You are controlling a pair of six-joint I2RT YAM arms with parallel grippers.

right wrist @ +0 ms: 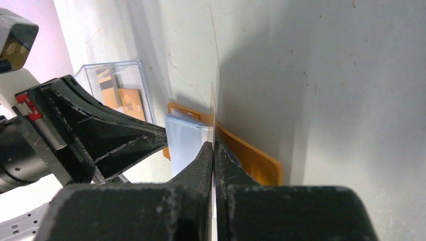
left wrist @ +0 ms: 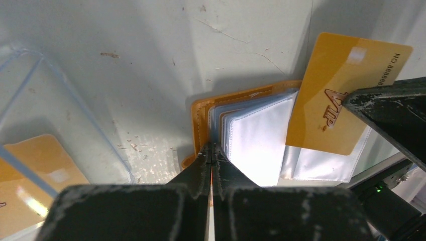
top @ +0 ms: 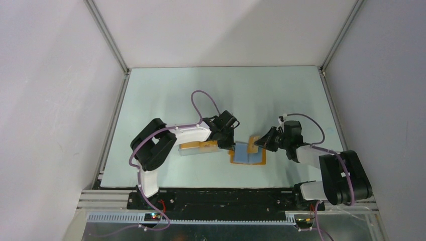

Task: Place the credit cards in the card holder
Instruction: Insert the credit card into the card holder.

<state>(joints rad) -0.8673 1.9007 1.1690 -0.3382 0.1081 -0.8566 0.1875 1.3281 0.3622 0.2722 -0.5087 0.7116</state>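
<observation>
The card holder [top: 248,153] lies open on the table, orange cover down and blue-grey sleeves up. My left gripper [top: 227,141] is shut on the left edge of its orange cover [left wrist: 201,113], with the clear sleeves [left wrist: 253,143] fanned just beyond the fingertips. My right gripper [top: 266,142] is shut on a golden credit card [top: 256,142] and holds it tilted over the holder's right half. In the left wrist view that card [left wrist: 331,98] reads "VIP" and its lower edge meets a sleeve. In the right wrist view the card [right wrist: 213,113] shows edge-on above the holder [right wrist: 253,158].
A clear plastic box [top: 197,148] lies left of the holder under the left arm, with more golden cards [left wrist: 30,173] inside; it also shows in the right wrist view [right wrist: 113,85]. White walls and metal rails close in the table.
</observation>
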